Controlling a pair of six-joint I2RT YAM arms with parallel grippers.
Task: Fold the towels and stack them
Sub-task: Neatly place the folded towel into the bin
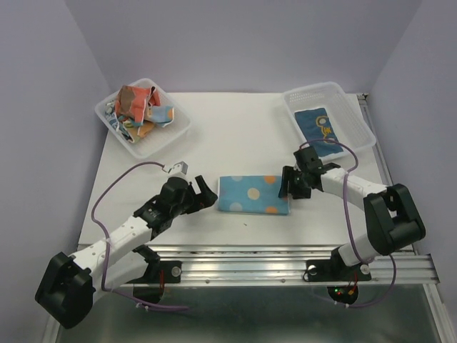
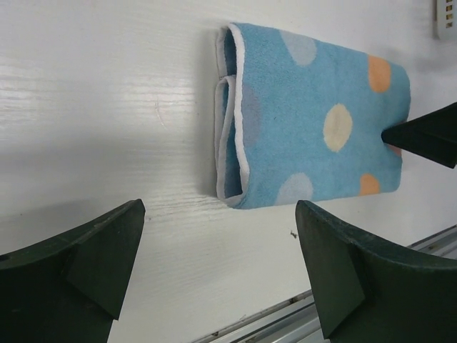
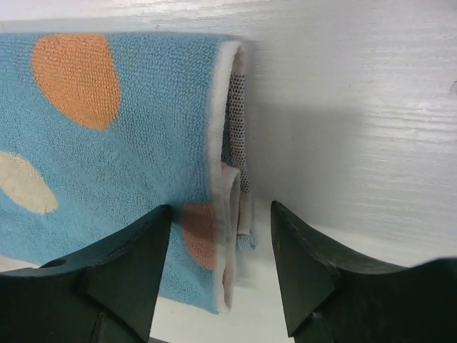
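At the far-left corner of the white table (image 1: 235, 128) stands a clear plastic basket (image 1: 163, 143) holding a heap of crumpled towels (image 1: 139, 111) in orange, red and blue prints.

Nearer the front edge and left of centre, the left gripper (image 1: 208, 194) lies low over the table and points at the left end of the folded towel. Its fingers (image 2: 93, 250) are spread wide with bare table between them, and they stop just short of the cloth.

The folded towel (image 1: 253, 195) lies flat about midway along the front edge. It is light blue with orange, cream and pale-blue dots, a long rectangle with its layered white-bound edges showing at both short ends.

The right gripper (image 1: 289, 184) sits at the towel's right end. Its fingers (image 3: 121, 264) are parted, not clamped on anything; the towel's hemmed end lies under and between them.

At the far-right corner a second clear basket (image 1: 360, 118) holds one flat dark blue towel (image 1: 319, 127) with a pale pattern.
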